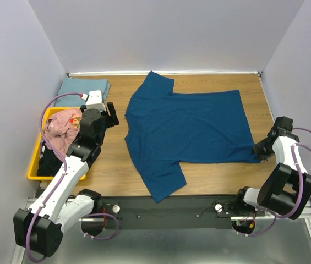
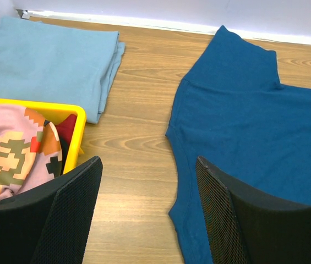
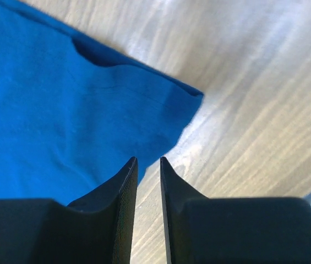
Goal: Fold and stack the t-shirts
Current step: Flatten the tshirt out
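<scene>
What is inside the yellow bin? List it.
A crumpled pink t-shirt with a pixel print on top, black cloth at the near end. Whatever lies beneath them is covered.

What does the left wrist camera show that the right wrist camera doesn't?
Only the left wrist: a folded pale blue shirt, a yellow bin holding a pink printed shirt, and the left gripper wide open. Only the right wrist: the right gripper, jaws narrowly apart and empty. Both: the blue t-shirt on the wooden table.
</scene>
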Controlling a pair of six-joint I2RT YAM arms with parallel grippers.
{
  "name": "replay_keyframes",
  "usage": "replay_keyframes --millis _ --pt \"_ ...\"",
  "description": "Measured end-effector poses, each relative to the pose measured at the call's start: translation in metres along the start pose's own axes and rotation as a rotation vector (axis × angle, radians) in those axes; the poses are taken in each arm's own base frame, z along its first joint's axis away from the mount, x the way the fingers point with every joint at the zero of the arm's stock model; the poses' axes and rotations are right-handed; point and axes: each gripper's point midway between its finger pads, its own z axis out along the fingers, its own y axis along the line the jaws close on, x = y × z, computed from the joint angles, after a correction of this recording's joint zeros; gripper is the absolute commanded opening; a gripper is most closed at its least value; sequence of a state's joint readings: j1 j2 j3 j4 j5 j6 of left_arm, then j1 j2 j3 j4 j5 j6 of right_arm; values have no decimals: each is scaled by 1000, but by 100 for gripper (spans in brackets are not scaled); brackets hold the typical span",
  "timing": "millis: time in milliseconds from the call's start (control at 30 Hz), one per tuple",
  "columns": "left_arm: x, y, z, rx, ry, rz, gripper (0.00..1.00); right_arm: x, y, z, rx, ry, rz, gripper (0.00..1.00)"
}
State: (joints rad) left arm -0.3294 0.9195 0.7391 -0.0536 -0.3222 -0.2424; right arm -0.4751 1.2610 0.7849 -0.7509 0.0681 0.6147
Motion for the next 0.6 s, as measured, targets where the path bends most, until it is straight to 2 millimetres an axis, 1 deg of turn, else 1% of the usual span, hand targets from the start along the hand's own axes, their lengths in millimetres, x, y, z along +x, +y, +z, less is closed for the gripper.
replay_keyframes --millis 67,233,400,500,600 --pt "1 0 1 0 2 1 76 2 4 3 -20 20 -22 24" --pt "4 0 2 -2 11 4 76 7 16 9 -86 63 -76 23" --pt "5 0 3 -3 15 5 76 9 22 15 -119 86 -108 22" --pt "5 0 3 -3 15 5 76 16 25 24 -135 136 -121 18" --pt "5 0 3 -3 15 5 76 25 27 29 -148 189 -130 18"
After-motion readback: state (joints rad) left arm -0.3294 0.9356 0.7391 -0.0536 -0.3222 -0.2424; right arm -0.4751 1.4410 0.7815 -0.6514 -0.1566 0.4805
